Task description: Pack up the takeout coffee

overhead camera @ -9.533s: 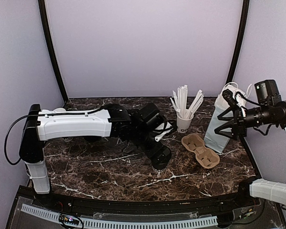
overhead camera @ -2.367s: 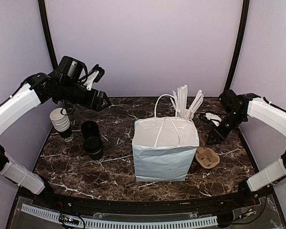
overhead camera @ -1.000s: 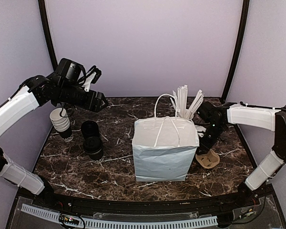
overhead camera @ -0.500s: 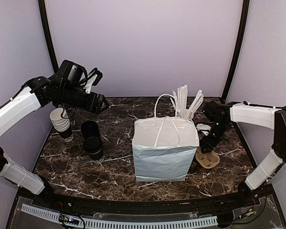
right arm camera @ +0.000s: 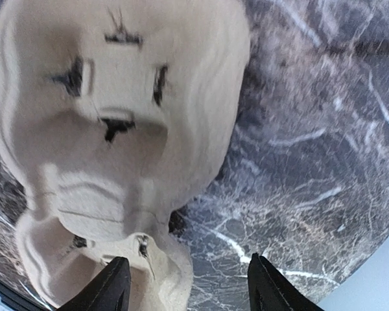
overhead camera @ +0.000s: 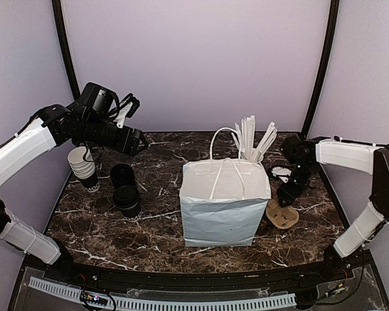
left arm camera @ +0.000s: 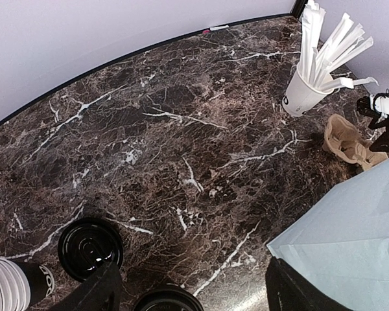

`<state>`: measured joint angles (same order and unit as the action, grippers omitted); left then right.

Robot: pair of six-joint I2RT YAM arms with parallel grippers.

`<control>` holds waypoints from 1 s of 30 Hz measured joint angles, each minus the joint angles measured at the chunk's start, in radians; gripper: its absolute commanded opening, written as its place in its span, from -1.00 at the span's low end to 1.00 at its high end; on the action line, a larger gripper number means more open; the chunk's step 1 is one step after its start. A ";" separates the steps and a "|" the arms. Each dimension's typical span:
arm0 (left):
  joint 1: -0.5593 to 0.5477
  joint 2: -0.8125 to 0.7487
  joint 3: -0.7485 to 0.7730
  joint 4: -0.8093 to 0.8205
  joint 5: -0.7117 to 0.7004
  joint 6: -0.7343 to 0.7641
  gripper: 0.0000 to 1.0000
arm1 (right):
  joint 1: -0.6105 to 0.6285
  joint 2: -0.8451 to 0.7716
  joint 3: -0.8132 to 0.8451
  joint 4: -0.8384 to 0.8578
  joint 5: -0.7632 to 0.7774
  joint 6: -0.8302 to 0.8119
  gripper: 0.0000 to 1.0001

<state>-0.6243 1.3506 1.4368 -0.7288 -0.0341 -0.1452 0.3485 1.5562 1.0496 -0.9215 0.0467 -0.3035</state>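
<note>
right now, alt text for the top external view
A white paper bag stands mid-table, two black-lidded coffee cups to its left. The left gripper hovers open above them; the right gripper points down at a cardboard cup carrier.

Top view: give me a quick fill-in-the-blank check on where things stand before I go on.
1. The number of lidded coffees left of the bag is ___.
2. Both coffees stand on the ___, not in the bag.
3. The right hand hangs open over the brown ___.
4. The left hand is open and holds ___.

Missing words: two; table; carrier; nothing.
</note>
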 measured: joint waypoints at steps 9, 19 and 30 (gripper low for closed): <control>0.000 0.000 -0.002 0.000 0.008 0.000 0.59 | -0.080 0.026 -0.051 0.027 0.132 -0.023 0.18; 0.000 -0.011 -0.026 0.000 0.007 -0.001 0.58 | -0.156 0.018 0.063 0.054 0.095 -0.080 0.13; 0.000 -0.012 -0.034 0.006 0.011 -0.001 0.58 | -0.155 -0.233 0.014 0.004 -0.042 -0.467 0.05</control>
<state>-0.6243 1.3384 1.4033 -0.7223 -0.0235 -0.1459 0.1936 1.3231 1.0637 -0.9176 0.0051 -0.7708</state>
